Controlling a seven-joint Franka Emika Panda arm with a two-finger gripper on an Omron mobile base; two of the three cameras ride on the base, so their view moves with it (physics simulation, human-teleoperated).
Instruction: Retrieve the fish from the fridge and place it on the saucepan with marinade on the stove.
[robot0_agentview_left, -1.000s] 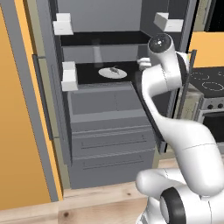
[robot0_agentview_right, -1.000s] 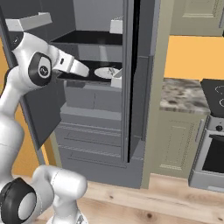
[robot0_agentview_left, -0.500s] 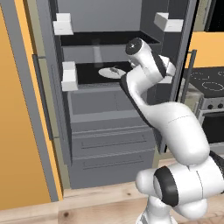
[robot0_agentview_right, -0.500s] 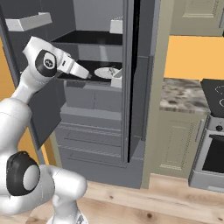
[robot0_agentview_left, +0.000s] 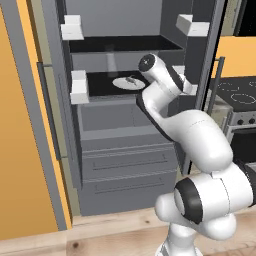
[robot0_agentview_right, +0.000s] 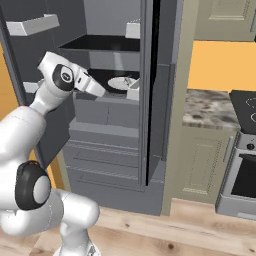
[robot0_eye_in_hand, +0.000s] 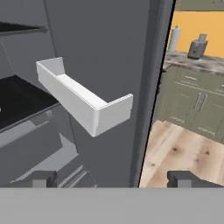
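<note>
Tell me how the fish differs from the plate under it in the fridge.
The fish is a small, slim, grey shape; the plate is a wide, round white disc. The fish lies on top of the plate, while the plate rests flat on the black shelf. Both sit on the fridge's middle shelf, untouched by the gripper.

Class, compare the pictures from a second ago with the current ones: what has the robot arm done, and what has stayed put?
The arm has swung left, further in front of the open fridge, its hand nearing the plate shelf. The gripper is open and has taken hold of nothing. The fish lies on its white plate as before; shelves, door bins and drawers are unchanged.
</note>
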